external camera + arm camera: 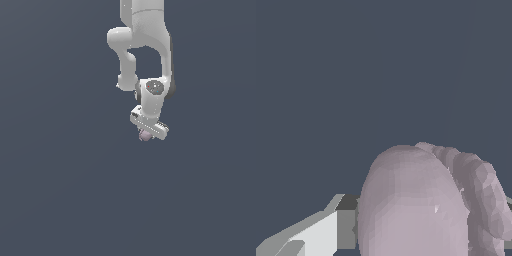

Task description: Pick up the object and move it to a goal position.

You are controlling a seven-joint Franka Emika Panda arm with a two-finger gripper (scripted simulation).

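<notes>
The object (145, 135) is a small pale pinkish-mauve lump that peeks out just below the white hand of the arm, in the middle of the exterior view. My gripper (148, 131) points downward and is shut on it. In the wrist view the object (416, 205) looms large and rounded, with a ridged bulge on one side. One white and grey finger (318, 235) presses against its side. The other finger is hidden behind the lump. No goal marker shows in either view.
A plain dark blue-grey surface (60, 190) fills the rest of both views. The white arm (145, 35) comes down from the exterior view's top centre.
</notes>
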